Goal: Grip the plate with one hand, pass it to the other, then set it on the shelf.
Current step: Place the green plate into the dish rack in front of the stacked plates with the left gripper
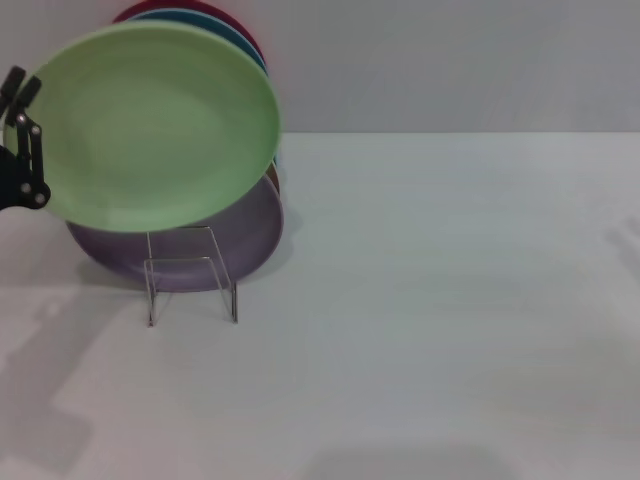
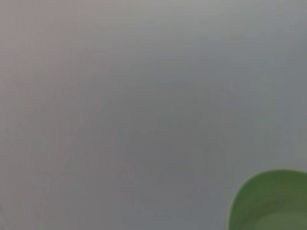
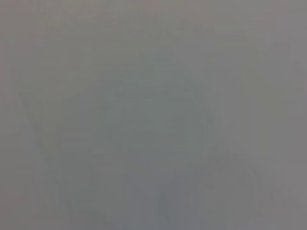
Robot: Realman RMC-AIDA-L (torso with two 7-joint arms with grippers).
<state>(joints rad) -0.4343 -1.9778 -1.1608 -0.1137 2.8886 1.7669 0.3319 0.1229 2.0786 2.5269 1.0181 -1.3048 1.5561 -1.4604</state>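
Here the left gripper point(image 1: 22, 140) pinches the plate point(image 1: 150, 125) by its rim, holding it up above the shelf point(image 1: 190, 275) so it can drop in.

Your head view is evenly and softly lit, with no glare on the white table point(image 1: 430, 300). Faint, diffuse shadows lie on it at the lower left, along the bottom edge and at the far right. The pale green plate point(image 1: 150, 125) looks soft-edged, as does the wire shelf point(image 1: 190, 285). Your left wrist view is a dim, blurred grey field with only an unfocused green plate edge in one corner. Your right wrist view is uniformly grey and featureless.
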